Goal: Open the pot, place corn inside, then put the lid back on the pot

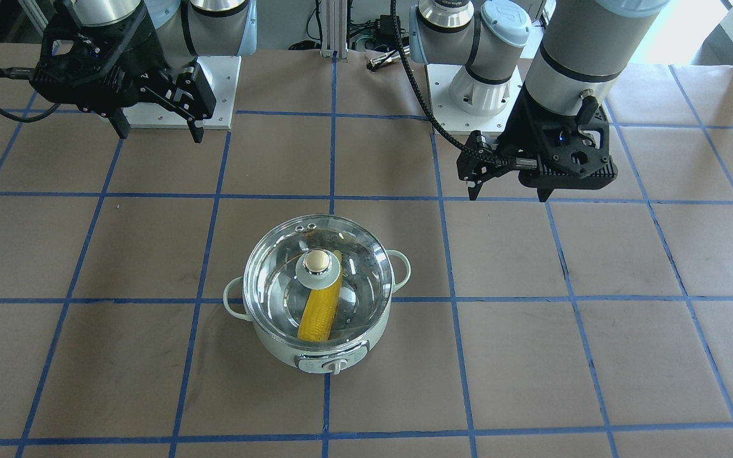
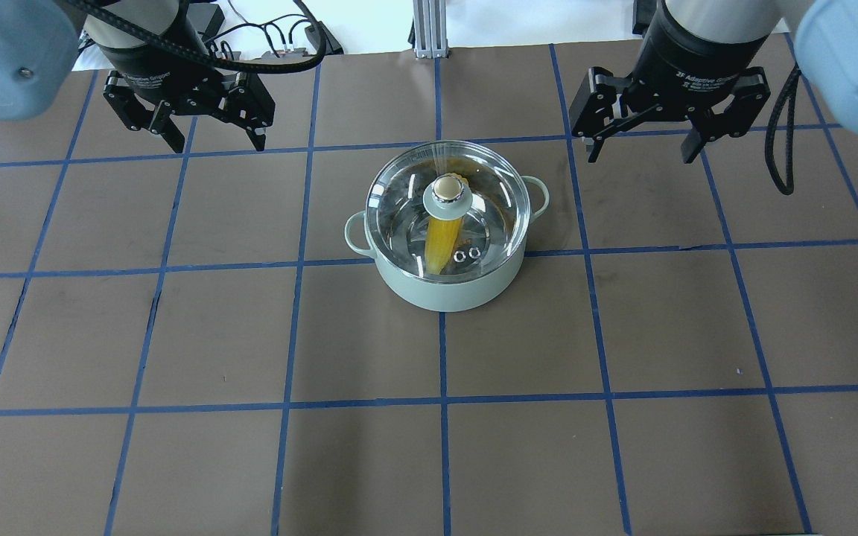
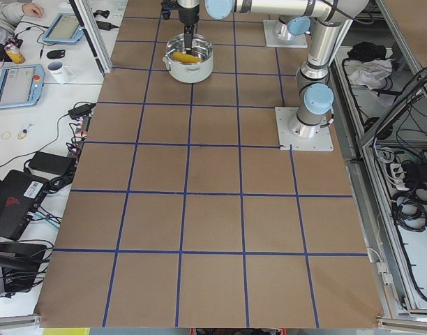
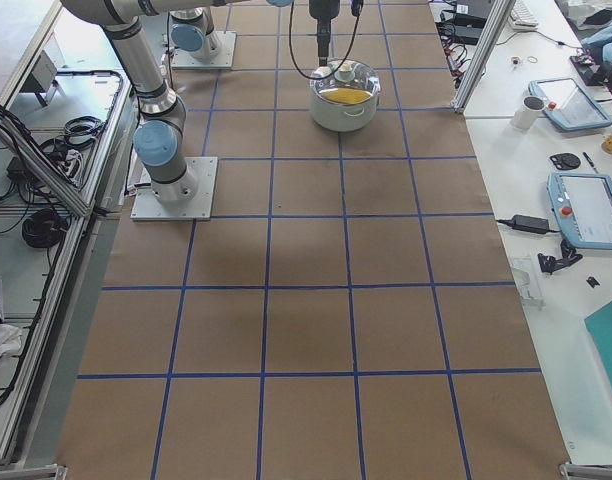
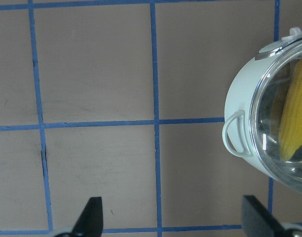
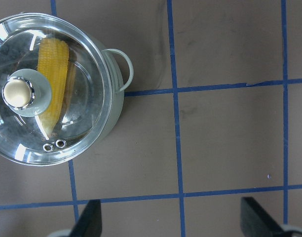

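Sitting on the brown tabletop [image 2: 176, 335], the pot [image 2: 444, 292] is about midway between the two arms, on a crossing of the blue tape lines [image 2: 295, 262]. Its grey control panel [image 1: 333, 364] faces away from the robot. One loop handle [image 1: 231, 305] shows on each side of the pot.

The lid [image 1: 357, 267] is on the pot. It lies flat on the rim and closes the opening, with the beige knob [image 1: 317, 261] at its centre. Through the clear glass the corn [image 1: 317, 313] is seen inside the pot. It lies on the shiny steel inside and passes under the knob; the thick end is toward the control panel and the pointed end is toward the robot.

The left pincer [image 2: 217, 145] hangs above the tabletop, well apart from the pot on the robot's left. It is released: the fingers are spread wide and nothing is between them. The right pincer [image 2: 641, 155] hangs on the other side, also well apart from the pot, released and with nothing in it. In each wrist view, only bare brown tabletop and blue tape show between the two fingertips, and the pot is off to one side.
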Available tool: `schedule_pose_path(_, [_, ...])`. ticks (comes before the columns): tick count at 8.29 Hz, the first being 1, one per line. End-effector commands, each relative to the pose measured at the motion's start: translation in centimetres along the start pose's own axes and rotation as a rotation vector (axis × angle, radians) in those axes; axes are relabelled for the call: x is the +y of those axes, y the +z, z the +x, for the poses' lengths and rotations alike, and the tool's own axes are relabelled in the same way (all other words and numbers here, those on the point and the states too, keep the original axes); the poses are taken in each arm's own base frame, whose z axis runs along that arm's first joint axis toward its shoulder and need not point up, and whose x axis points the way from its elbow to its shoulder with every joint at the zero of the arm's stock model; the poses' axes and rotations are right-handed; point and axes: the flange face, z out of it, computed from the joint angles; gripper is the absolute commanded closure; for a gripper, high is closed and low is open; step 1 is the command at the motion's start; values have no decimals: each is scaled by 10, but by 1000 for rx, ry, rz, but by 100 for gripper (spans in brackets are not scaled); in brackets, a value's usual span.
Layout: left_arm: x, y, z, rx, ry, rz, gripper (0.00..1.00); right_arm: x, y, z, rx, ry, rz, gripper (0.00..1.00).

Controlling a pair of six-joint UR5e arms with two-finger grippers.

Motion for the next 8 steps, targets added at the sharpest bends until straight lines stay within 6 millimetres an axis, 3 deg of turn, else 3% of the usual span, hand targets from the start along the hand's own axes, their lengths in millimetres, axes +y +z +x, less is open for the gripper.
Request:
schedule_pose_path(1, [0, 0, 0, 2, -2, 0, 0, 2, 1, 3, -6, 1, -14, 0])
schedule_pose_path(8, [0, 1, -1, -7, -4, -5, 0, 3, 2, 3, -6, -2, -17, 0])
